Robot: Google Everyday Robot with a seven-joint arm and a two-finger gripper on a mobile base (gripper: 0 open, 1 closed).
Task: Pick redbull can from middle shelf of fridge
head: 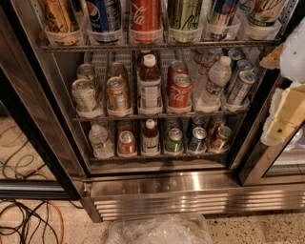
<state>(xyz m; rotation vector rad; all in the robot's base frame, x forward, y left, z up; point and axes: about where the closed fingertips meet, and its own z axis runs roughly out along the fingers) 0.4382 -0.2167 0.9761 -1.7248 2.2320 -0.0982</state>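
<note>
**Redbull can at the right end of the middle shelf, tool beside the open fridge**

Nearest the camera, at 3 o'clock, the tool (287, 113) hangs as a pale cream and white shape over the right door frame. It is wide open. It holds nothing that shows.

On the floor at 6 o'clock lies a crumpled clear plastic bag (158, 231), and at 8 o'clock there are tangled black and orange cables (29, 223). Behind them the fridge (190, 194) shows its ribbed steel base.

The bottom rack (157, 155) carries a small water bottle, a red can, a dark bottle, then green, blue and brown cans; none of their writing can be read.

The middle shelf (157, 116) runs through the centre. From 9 o'clock to 3 o'clock its front row is a silver-green can (85, 95), an orange can (117, 94), a white-capped dark bottle (150, 86) with a pale label too small to read, a red cola can (179, 92) with white script, a clear water bottle (214, 81), and last the redbull can (240, 88). That can is slim, silver and blue, leans in its lane, and sits near the tool but apart from it. More slim cans stand behind it.

Farthest up, at 12 o'clock, a tall red can (145, 14) reads "Coca-Cola"; at 11 o'clock a blue can (103, 14) bears a round red, white and blue mark.
</note>
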